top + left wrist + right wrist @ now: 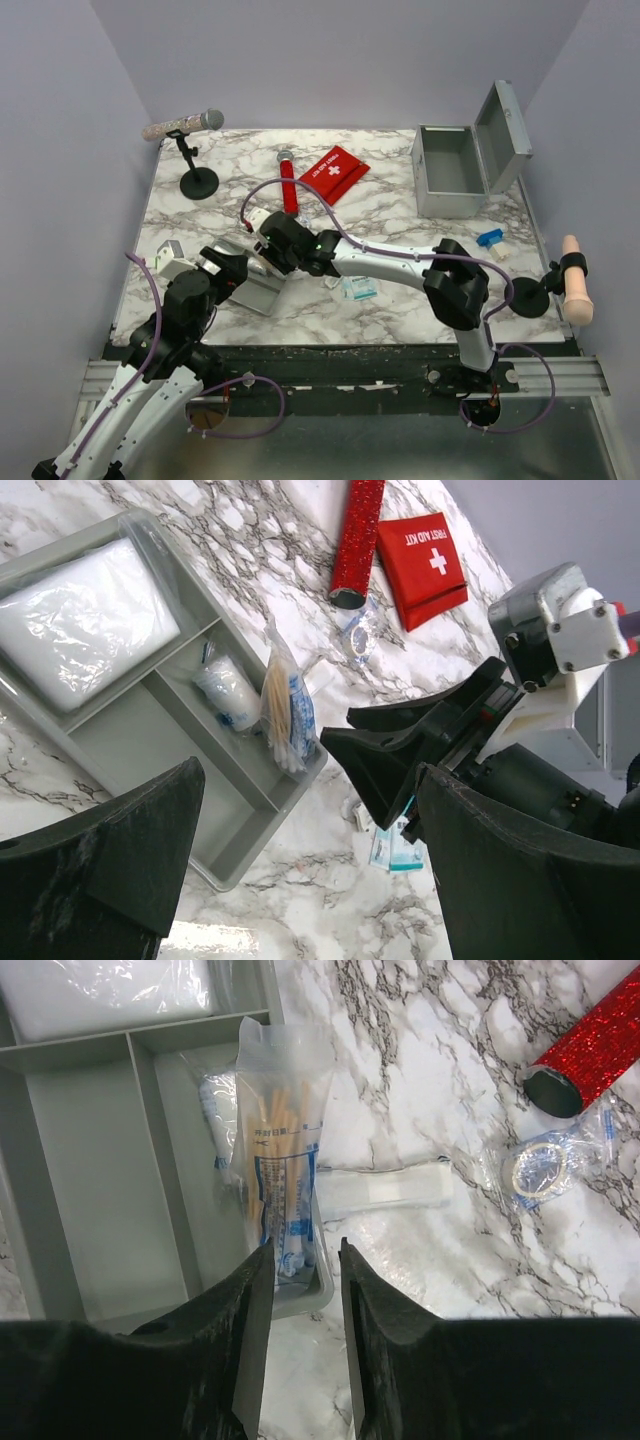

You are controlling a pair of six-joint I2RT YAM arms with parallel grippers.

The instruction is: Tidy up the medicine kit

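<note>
The medicine kit (455,170), a grey metal box, stands at the back right with its lid up. My right gripper (262,235) is closing and hovers over the corner of a shallow grey tray (90,1190); a bag of cotton swabs (278,1175) leans on that rim, its lower end just beyond the fingertips (255,1280). In the left wrist view the tray (130,730) holds a white gauze pack (80,630), a bandage roll (228,692) and the swab bag (285,705). My left gripper (310,880) is wide open and empty above the table beside the tray.
A red first-aid pouch (333,172) and a red glitter tube (288,183) lie at the back centre. A bagged tape roll (545,1165) and a clear strip (385,1188) lie by the tray. Teal packets (358,288), a blue item (490,238) and two stands (198,182) (530,298) are also there.
</note>
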